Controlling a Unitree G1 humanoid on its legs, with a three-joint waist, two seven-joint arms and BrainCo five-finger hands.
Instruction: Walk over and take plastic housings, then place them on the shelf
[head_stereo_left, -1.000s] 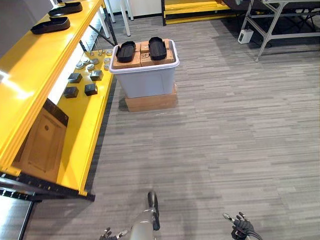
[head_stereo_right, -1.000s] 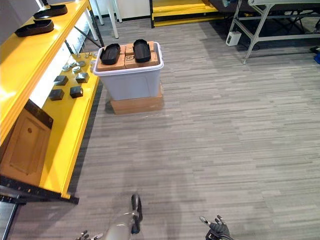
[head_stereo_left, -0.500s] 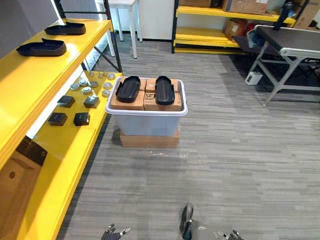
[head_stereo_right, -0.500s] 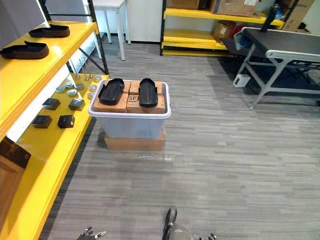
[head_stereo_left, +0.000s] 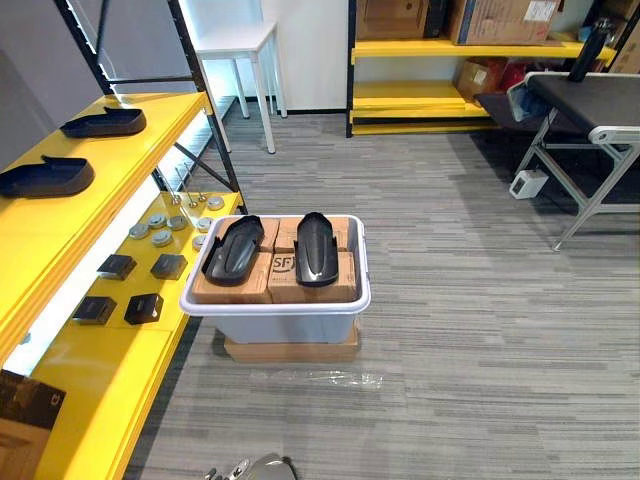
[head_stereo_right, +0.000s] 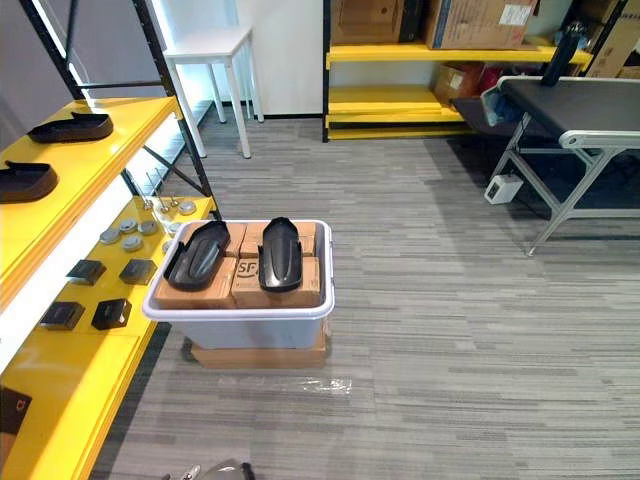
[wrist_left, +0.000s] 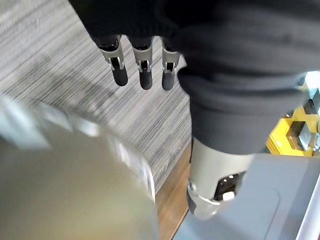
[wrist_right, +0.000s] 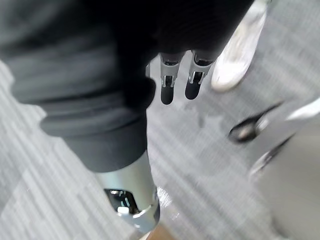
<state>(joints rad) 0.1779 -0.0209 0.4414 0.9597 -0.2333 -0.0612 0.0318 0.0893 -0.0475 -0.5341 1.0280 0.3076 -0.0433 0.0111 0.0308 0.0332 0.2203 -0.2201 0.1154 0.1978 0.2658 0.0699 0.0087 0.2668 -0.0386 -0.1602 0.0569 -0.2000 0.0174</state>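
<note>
plainly, left hand (wrist_left: 145, 72) and right hand (wrist_right: 167, 87) hang empty, fingers (wrist_left: 119, 70) straight; overstepping could bump the bin (head_stereo_left: 275, 305), toppling housings (head_stereo_left: 317, 247).

A white bin (head_stereo_left: 290, 318) stands on a flat brown box (head_stereo_left: 292, 350) on the grey striped floor (head_stereo_left: 480, 330), and is packed with brown cartons (head_stereo_left: 340, 280). Left of it lie dark blocks (head_stereo_left: 168, 266) and round metal parts (head_stereo_left: 160, 238). Far left stands a white table (head_stereo_left: 235, 40). Far right stands a grey counter (head_stereo_left: 590, 100).
</note>
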